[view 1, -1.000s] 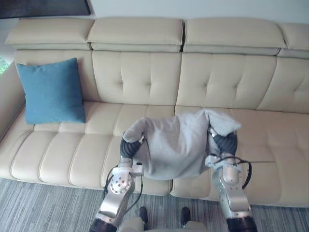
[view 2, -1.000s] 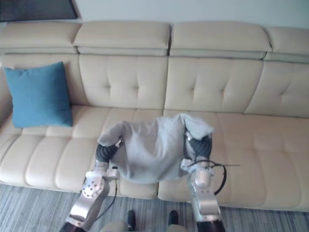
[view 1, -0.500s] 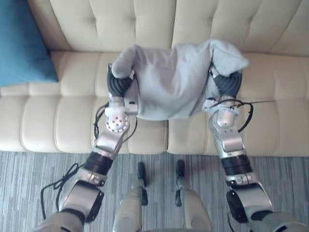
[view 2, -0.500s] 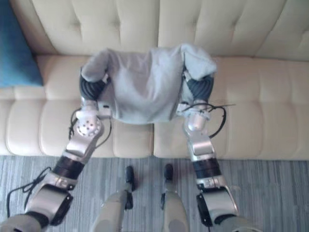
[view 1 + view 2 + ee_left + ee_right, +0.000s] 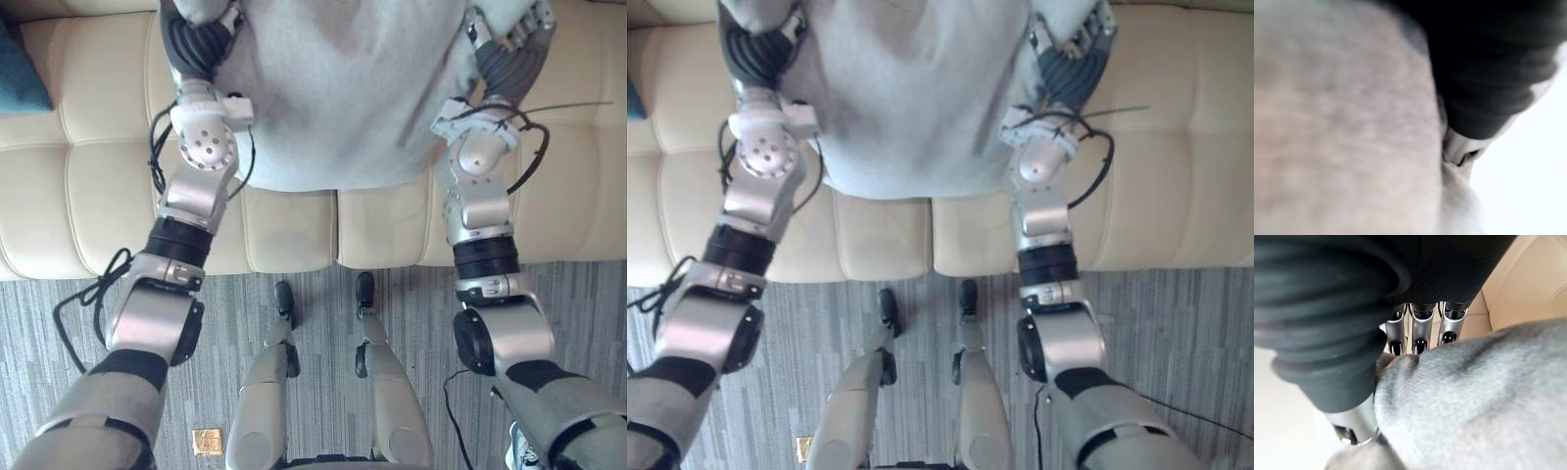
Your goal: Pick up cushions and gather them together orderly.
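Observation:
A large grey cushion (image 5: 343,88) hangs between my two hands over the front of the beige sofa's seat (image 5: 294,230). My left hand (image 5: 196,44) is at the cushion's left edge, with a corner of the cloth draped over it. In the left wrist view the grey cushion (image 5: 1342,122) presses right against the hand's dark cover (image 5: 1488,63). My right hand (image 5: 509,54) is at the cushion's right edge. In the right wrist view its fingers (image 5: 1420,328) go down behind the grey cushion (image 5: 1474,406), with the thumb on the near side.
A corner of a blue cushion (image 5: 18,78) shows at the far left on the sofa seat. Grey striped carpet (image 5: 59,313) runs along the sofa's front edge.
The camera has tilted down, so the cushion and hands now sit at the top of the picture. The right hand's fingers have straightened from their curl on the cushion's corner.

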You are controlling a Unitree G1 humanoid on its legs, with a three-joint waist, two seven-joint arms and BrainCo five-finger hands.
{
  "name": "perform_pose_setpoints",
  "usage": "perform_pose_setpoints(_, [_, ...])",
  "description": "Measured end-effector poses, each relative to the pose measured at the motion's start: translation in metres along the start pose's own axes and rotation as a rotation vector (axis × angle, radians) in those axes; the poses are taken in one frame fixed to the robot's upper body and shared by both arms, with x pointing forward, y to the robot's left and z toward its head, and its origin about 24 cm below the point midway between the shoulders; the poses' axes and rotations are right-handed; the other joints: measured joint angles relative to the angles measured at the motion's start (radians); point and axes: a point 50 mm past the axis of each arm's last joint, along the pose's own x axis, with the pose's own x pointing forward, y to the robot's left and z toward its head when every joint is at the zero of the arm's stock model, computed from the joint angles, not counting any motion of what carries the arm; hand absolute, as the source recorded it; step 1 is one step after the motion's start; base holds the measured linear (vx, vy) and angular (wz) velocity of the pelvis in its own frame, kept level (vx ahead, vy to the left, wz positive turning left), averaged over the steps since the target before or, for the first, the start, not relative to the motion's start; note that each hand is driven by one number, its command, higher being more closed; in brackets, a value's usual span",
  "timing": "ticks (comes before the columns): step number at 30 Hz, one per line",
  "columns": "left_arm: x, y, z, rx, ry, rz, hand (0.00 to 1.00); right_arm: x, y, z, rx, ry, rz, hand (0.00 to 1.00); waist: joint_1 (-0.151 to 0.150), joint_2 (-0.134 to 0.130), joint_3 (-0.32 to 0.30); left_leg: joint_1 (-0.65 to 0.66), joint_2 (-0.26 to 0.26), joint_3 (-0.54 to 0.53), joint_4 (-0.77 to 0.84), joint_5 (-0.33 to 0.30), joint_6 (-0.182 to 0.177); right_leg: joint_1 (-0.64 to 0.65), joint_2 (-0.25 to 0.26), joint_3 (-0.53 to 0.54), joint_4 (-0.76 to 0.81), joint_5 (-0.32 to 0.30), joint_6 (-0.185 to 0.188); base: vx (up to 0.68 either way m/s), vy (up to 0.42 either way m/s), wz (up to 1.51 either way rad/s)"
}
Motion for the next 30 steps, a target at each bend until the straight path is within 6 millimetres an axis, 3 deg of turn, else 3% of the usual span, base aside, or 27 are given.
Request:
perform_pose_setpoints(7, [0.021,0.034,0.007,0.012,-0.004,0.097,0.0,0.028,-0.02,0.018,0.059,-0.023,-0.044,0.0,0.0,-0.002,0.004,-0.001,0.008,-0.001,0.0,-0.001,0.0,-0.001,0.006,0.013,-0.004,0.009,0.013,0.01,-0.003,-0.02])
perform_pose_setpoints(11, [0.034,0.074,0.019,-0.034,-0.029,0.226,0.0,0.036,-0.034,0.022,0.088,-0.024,-0.044,0.0,0.004,-0.005,0.006,0.0,0.017,0.001,0.007,-0.002,-0.002,0.002,0.008,0.015,-0.004,0.01,0.012,0.0,0.0,0.0])
perform_pose_setpoints(14, [0.037,0.093,0.027,-0.074,-0.051,0.279,0.0,0.036,-0.047,0.02,0.064,-0.029,-0.032,0.0,0.019,-0.004,0.008,0.014,0.022,0.0,0.021,-0.005,-0.005,0.021,0.007,0.015,-0.002,0.01,0.012,0.0,-0.021,-0.04])
perform_pose_setpoints(17, [0.024,0.113,0.021,-0.102,-0.062,0.313,0.0,0.021,-0.062,0.007,0.049,-0.009,-0.005,0.0,0.022,-0.004,0.009,0.067,0.029,0.0,0.022,-0.015,-0.01,0.072,0.012,0.012,-0.002,0.01,0.012,0.0,-0.021,-0.06])
perform_pose_setpoints(19, [0.006,0.125,0.007,-0.097,-0.039,0.315,0.0,0.01,-0.081,-0.003,0.036,0.009,-0.018,0.0,0.024,-0.003,0.008,0.097,0.033,-0.001,0.023,-0.025,-0.013,0.102,0.016,0.009,-0.002,0.008,0.012,0.0,-0.027,-0.04])
perform_pose_setpoints(21, [-0.022,0.141,-0.019,-0.059,0.025,0.329,0.0,-0.007,-0.112,-0.019,-0.014,0.049,-0.052,0.0,0.024,-0.002,0.007,0.121,0.027,-0.006,0.016,-0.027,-0.014,0.127,0.015,-0.001,-0.003,-0.018,-0.002,0.0,-0.044,0.06])
perform_pose_setpoints(22, [-0.026,0.141,-0.022,-0.058,0.035,0.33,0.0,-0.01,-0.116,-0.021,-0.022,0.056,-0.054,0.0,0.024,-0.002,0.005,0.122,0.026,-0.007,0.016,-0.027,-0.015,0.128,0.014,-0.002,-0.003,-0.023,-0.002,0.0,-0.07,0.11])
perform_pose_setpoints(24, [-0.073,0.145,-0.061,-0.047,0.179,0.328,0.0,-0.045,-0.144,-0.056,-0.11,0.195,-0.043,0.0,0.026,0.002,-0.001,0.153,0.022,-0.02,-0.005,-0.017,-0.024,0.157,0.019,-0.01,-0.007,-0.032,-0.002,0.01,-0.068,0.09])
perform_pose_setpoints(26, [-0.106,0.138,-0.083,-0.063,0.281,0.313,0.0,-0.072,-0.158,-0.076,-0.151,0.293,-0.04,0.0,0.024,0.003,-0.003,0.18,0.023,-0.032,-0.02,-0.012,-0.03,0.186,0.021,-0.024,-0.015,-0.035,-0.003,0.03,-0.048,0.13])
perform_pose_setpoints(27, [-0.144,0.128,-0.101,-0.093,0.391,0.291,0.0,-0.104,-0.171,-0.092,-0.186,0.386,-0.029,0.0,0.024,0.003,-0.007,0.205,0.023,-0.041,-0.031,-0.012,-0.03,0.214,0.023,-0.031,-0.021,-0.042,-0.004,0.03,-0.05,0.12])
perform_pose_setpoints(28, [-0.156,0.125,-0.106,-0.098,0.423,0.286,0.0,-0.114,-0.174,-0.095,-0.192,0.412,-0.028,0.0,0.024,0.003,-0.012,0.211,0.022,-0.043,-0.037,-0.011,-0.031,0.217,0.023,-0.032,-0.022,-0.046,-0.004,0.04,-0.055,0.17])
perform_pose_setpoints(29, [-0.198,0.118,-0.119,-0.108,0.539,0.249,0.0,-0.149,-0.19,-0.108,-0.215,0.515,-0.046,0.0,0.021,0.003,-0.042,0.215,0.02,-0.054,-0.052,-0.01,-0.033,0.219,0.023,-0.038,-0.023,-0.055,-0.004,0.03,-0.029,0.11])
perform_pose_setpoints(30, [-0.209,0.117,-0.121,-0.108,0.57,0.244,0.0,-0.16,-0.196,-0.111,-0.227,0.549,-0.055,0.0,0.021,0.003,-0.049,0.219,0.019,-0.055,-0.055,-0.01,-0.033,0.223,0.023,-0.04,-0.024,-0.056,-0.003,0.05,-0.029,0.13])
